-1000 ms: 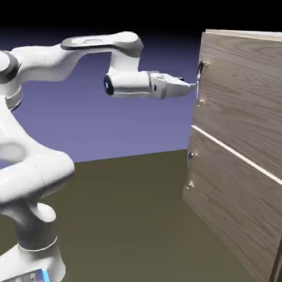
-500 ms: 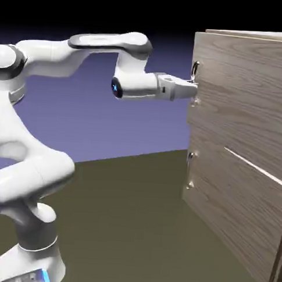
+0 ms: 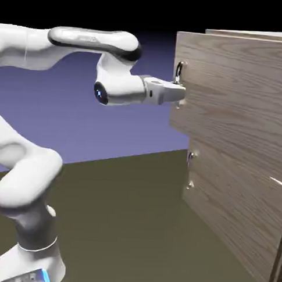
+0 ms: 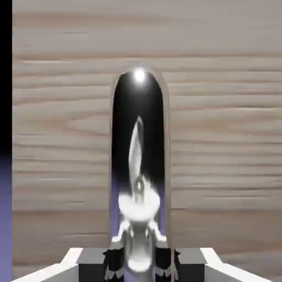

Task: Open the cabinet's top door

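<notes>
In the exterior view we see the top door [image 3: 236, 84] across the upper right of the frame, its left edge jutting out past the lower panel [image 3: 227, 200] of the cabinet [image 3: 278, 252]. The door is partly open. Its silver handle [image 3: 179, 71] is near that edge, and the gripper [image 3: 179, 94], reaching in from the exterior view's left, has its fingers pinched on the handle.

The hand view gives us what the exterior view hides: the handle fills the middle as a tall, glossy, dark shape with a rounded top and a white glint, running down between the two grey fingertips [image 4: 190, 256] at the bottom edge. Pale wood grain runs crosswise behind it, and a narrow strip at the far left goes from black to blue-violet.

Only the exterior view shows us the white arm [image 3: 27, 187], its base [image 3: 32, 260] at lower left with a blue light, the lower handle [image 3: 190, 160] right of centre, and a short pale seam [image 3: 279, 183] at the right edge.

The surface [image 3: 121, 229] is a plain dark olive, spreading across the lower frame. Behind it the backdrop [image 3: 132, 131] is blue-violet, fading to black along the top.
</notes>
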{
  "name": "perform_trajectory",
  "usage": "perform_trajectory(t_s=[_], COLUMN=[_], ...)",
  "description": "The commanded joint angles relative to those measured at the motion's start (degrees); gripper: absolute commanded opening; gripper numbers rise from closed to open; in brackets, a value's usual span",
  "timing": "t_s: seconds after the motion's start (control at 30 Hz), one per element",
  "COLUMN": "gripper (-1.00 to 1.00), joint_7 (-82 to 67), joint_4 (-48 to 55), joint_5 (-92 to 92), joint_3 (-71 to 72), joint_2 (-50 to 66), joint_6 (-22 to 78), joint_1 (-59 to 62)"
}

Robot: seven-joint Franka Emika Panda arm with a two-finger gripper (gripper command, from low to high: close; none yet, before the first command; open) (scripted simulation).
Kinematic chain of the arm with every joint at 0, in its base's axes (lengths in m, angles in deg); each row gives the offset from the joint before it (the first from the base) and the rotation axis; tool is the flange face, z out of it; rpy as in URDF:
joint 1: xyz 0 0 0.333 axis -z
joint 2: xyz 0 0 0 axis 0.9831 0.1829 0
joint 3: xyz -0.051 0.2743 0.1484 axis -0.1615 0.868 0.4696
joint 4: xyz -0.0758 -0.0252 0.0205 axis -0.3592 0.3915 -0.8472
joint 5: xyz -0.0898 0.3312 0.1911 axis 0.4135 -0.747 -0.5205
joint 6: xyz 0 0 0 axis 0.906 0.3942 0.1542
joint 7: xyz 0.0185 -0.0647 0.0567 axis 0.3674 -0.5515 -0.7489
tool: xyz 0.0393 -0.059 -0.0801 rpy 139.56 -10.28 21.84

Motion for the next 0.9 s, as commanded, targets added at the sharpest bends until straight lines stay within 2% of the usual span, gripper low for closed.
perform_trajectory(t_s=[0.0, 0.5, 0.87], gripper=[-1.0, -1.0, -1.0], joint_7=[0.97, 18.68, 36.53], joint_4=[-1.34, -20.2, -28.85], joint_5=[1.76, 36.64, 64.06], joint_3=[-1.82, -29.22, -40.48], joint_2=[-0.72, -18.53, -32.42], joint_6=[0.36, 2.66, 5.83], joint_1=[-2.08, -29.76, -34.91])
